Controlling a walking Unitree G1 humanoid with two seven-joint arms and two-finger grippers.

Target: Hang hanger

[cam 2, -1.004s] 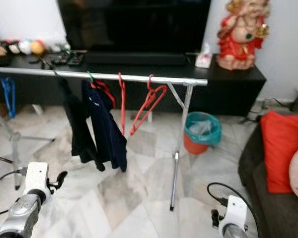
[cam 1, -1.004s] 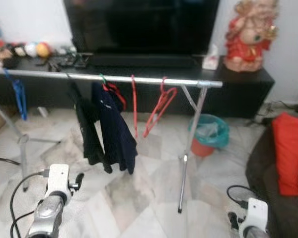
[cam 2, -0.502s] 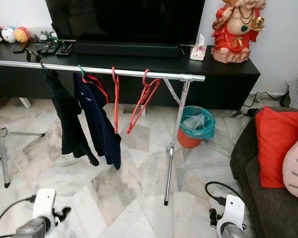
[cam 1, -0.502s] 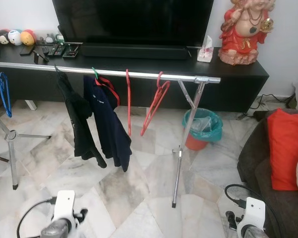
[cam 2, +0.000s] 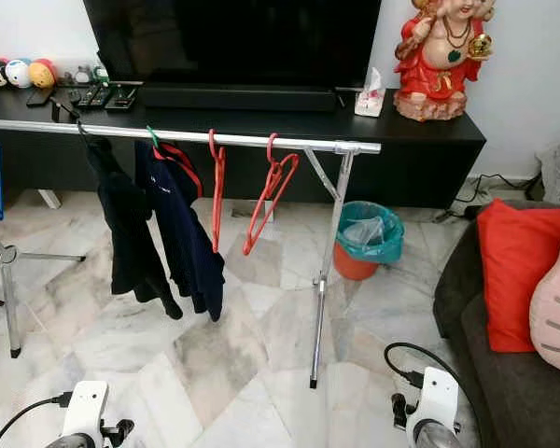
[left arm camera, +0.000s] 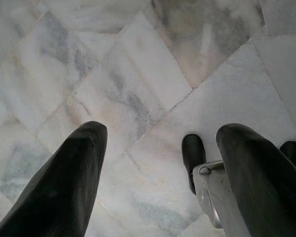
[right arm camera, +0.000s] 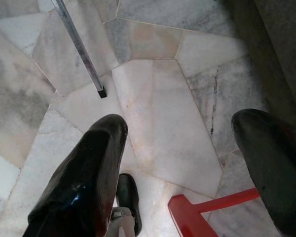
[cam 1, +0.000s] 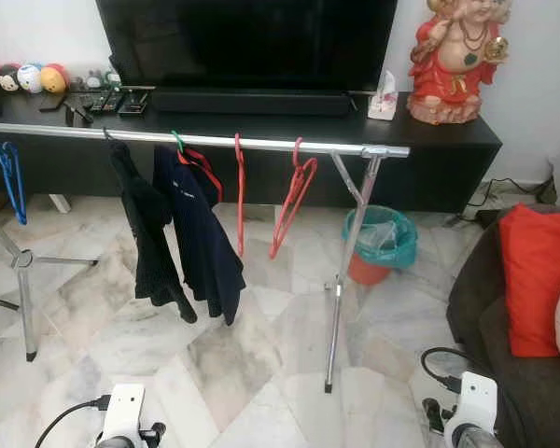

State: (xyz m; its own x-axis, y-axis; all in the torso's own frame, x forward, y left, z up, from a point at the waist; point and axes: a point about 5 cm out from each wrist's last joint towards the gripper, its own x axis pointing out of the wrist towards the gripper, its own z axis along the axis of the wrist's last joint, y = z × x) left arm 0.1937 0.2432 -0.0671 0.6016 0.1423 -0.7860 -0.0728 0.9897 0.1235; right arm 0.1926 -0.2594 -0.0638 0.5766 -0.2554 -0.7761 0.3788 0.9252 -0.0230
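Observation:
A silver clothes rail (cam 1: 261, 147) stands on the marble floor before a black TV cabinet. Two bare red hangers (cam 1: 240, 191) (cam 1: 292, 198) hang near its right end. Beside them, two dark garments (cam 1: 201, 233) hang on hangers, and a blue hanger (cam 1: 11, 179) is at the far left. Both arms are low: the left wrist (cam 1: 123, 427) and right wrist (cam 1: 473, 408) sit at the picture's lower edge. My left gripper (left arm camera: 163, 131) is open over bare floor. My right gripper (right arm camera: 180, 118) is open near the rail's foot (right arm camera: 101, 92), with a red hanger-like piece (right arm camera: 207, 210) beyond its fingers.
A teal bin (cam 1: 381, 245) with a red base stands behind the rail's right leg. A dark sofa with a red cushion (cam 1: 537, 280) fills the right side. A black cable (cam 1: 439, 359) lies on the floor by the sofa. A red figurine (cam 1: 453, 61) sits on the cabinet.
The whole picture shifted and sharpened as the camera moved. My left arm has sunk from the lower left to the lower edge. The hangers on the rail hang as before.

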